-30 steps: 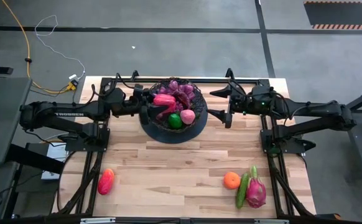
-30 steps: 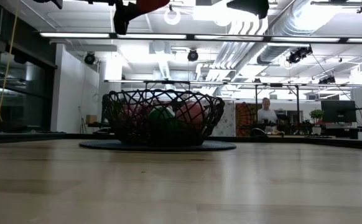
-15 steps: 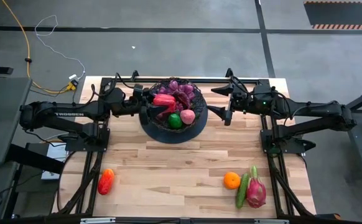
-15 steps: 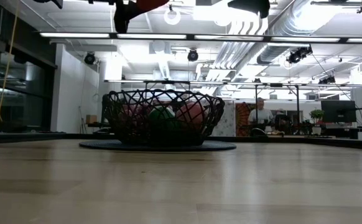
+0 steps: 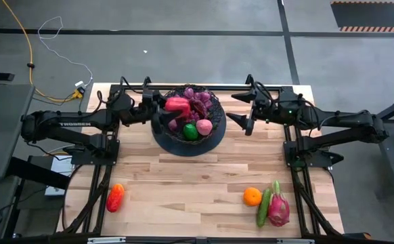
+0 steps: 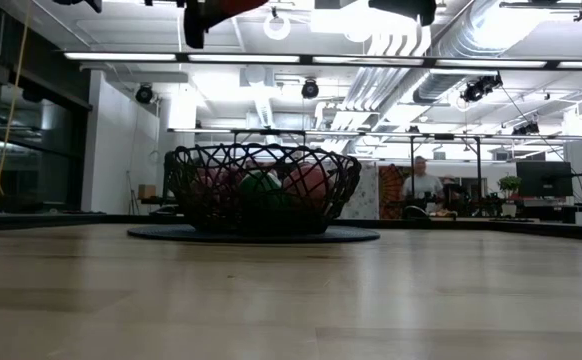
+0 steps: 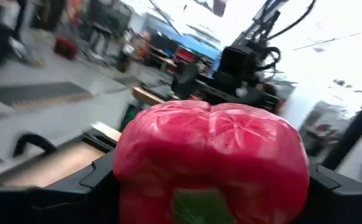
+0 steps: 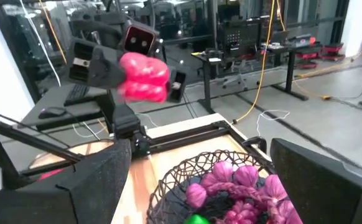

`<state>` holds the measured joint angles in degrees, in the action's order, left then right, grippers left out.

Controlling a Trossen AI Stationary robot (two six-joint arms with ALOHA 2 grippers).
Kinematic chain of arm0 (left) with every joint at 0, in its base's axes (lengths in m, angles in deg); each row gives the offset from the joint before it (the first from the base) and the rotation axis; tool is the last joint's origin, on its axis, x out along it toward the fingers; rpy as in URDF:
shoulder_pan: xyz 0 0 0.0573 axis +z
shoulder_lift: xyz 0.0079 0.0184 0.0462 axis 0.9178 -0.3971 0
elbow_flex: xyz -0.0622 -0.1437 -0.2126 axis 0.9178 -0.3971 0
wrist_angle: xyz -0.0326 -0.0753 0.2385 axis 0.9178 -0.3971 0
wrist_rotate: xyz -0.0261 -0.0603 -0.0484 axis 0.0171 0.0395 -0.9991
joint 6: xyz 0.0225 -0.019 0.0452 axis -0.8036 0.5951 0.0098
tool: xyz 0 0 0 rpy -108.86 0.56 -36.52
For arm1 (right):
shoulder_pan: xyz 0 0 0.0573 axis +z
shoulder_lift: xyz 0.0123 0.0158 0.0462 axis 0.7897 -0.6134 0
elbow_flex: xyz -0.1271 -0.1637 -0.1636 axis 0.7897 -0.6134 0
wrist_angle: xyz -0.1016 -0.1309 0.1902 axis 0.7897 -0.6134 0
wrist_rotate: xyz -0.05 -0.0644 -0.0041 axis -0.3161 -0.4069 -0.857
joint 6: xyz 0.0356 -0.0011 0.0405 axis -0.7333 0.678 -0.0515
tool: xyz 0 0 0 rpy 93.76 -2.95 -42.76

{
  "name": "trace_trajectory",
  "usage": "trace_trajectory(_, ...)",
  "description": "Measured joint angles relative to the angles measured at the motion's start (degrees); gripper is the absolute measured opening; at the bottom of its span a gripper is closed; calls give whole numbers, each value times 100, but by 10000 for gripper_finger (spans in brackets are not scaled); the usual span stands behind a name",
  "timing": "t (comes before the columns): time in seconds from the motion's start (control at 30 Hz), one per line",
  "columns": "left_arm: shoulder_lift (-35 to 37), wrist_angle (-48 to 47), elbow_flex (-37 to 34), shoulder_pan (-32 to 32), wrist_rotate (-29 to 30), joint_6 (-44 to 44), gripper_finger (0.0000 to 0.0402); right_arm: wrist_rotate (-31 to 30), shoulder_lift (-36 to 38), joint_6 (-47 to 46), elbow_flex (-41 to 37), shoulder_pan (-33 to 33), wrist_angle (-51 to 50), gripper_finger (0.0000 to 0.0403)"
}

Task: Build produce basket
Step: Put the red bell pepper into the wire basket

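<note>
Four pieces of produce lie on the near part of the wooden surface (image 5: 204,183), not yet collected: a red pepper (image 5: 115,197) alone at the near left, and an orange (image 5: 252,196), a green cucumber (image 5: 263,207) and a pink dragon fruit (image 5: 278,209) bunched together at the near right, the last two touching. Farther back, the black wire basket (image 5: 215,103) sits on a dark round mat (image 5: 204,146) near the far edge, midway between the arms, probably so that either can reach it; it already holds purple grapes (image 5: 198,98), a green round fruit (image 5: 191,131) and a pink one (image 5: 204,126). Over its left rim the left claw (image 5: 164,108) hangs high, pinching a second red pepper (image 7: 212,155) across its width, seemingly held up there for release into the pile. At the basket's right, the right claw (image 5: 243,110) hovers with its fingers spread wide and nothing between them, likely waiting clear of the drop.
</note>
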<state>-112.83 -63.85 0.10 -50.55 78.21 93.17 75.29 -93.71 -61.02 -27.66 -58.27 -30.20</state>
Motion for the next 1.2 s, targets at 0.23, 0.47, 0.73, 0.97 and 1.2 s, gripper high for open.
trace_trajectory(0.23, 13, -1524, 528, 99, -145, -27, 282, 2, -6, 155, 0, 0, 6, 374)
trace_trajectory(0.47, -820, -5535, 2167, 399, 214, -338, 282, 4, 3, 161, 0, 0, 8, 374)
trace_trajectory(0.73, -2281, -6566, 2700, 690, 224, -1194, 282, 7, 3, 166, 0, 0, 7, 374)
trace_trajectory(0.97, -3101, -6511, 2708, 739, 432, -1962, 296, 9, 3, 166, 0, 0, 7, 374)
trace_trajectory(1.2, -3516, -6349, 2708, 767, 663, -2339, 336, 15, 3, 56, 0, 0, 6, 374)
